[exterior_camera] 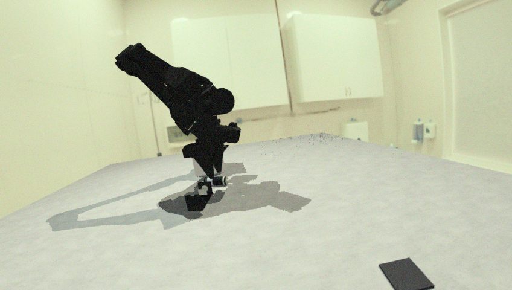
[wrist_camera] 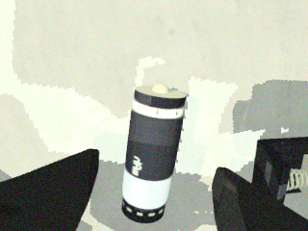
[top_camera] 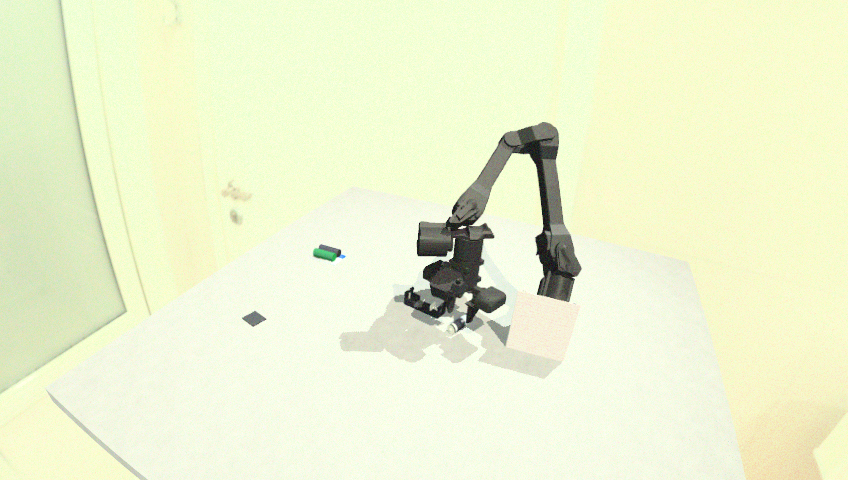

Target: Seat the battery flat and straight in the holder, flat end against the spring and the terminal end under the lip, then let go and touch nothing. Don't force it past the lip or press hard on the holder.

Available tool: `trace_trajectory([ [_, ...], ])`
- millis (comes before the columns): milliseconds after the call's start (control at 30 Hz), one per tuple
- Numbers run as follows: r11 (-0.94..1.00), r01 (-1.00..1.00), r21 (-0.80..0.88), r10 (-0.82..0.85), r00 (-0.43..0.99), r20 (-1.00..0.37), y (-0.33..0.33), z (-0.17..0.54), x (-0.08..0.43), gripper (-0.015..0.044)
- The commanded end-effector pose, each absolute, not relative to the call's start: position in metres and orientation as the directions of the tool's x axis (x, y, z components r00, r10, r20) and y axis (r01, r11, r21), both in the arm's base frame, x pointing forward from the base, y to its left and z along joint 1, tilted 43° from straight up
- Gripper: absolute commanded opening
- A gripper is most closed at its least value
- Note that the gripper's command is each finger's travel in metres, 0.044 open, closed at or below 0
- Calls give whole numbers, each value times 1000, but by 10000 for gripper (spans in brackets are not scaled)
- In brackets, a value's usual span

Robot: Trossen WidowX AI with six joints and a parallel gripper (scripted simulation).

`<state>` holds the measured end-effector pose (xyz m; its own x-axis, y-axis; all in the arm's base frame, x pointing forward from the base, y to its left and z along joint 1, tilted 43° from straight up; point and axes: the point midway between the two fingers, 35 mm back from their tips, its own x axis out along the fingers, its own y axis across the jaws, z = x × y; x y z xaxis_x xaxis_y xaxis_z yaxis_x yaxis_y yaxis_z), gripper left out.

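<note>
The battery (top_camera: 457, 324) (exterior_camera: 220, 180) (wrist_camera: 153, 151), black with white bands, lies on its side on the table, outside the holder. In the wrist view its button terminal points up the picture and its flat end down. The black holder (top_camera: 423, 304) (exterior_camera: 197, 202) (wrist_camera: 269, 168) stands empty close beside it, at the right edge of the wrist view, where its spring (wrist_camera: 297, 179) shows. My gripper (top_camera: 460, 315) (exterior_camera: 214, 173) (wrist_camera: 157, 168) is open, low over the battery, one finger on each side, with gaps showing. The holder's lip is out of the wrist view.
A pale pink block (top_camera: 542, 325) (exterior_camera: 199, 168) stands near the arm's base, beyond the battery from the holder. A green cylinder (top_camera: 324, 254) and a dark cylinder (top_camera: 329, 249) lie at the far left. A flat dark square (top_camera: 254, 318) (exterior_camera: 406, 273) lies on the table.
</note>
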<state>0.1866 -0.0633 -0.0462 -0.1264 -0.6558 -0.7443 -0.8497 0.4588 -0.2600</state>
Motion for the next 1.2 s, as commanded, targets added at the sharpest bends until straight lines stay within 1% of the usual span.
trace_trajectory([
  [0, 454, -853, -255, -660, -130, -740, -68, -51, 183, 239],
  [467, 454, -853, -256, -662, -132, -737, -81, -64, 179, 239],
  [600, 454, -853, -256, -662, -132, -737, -81, -64, 179, 134],
  [900, 454, -853, -256, -662, -132, -737, -81, -64, 179, 77],
  [1033, 454, -853, -255, -662, -131, -738, -78, -61, 180, 77],
  [1167, 455, -853, -255, -660, -130, -740, -59, -41, 185, 77],
])
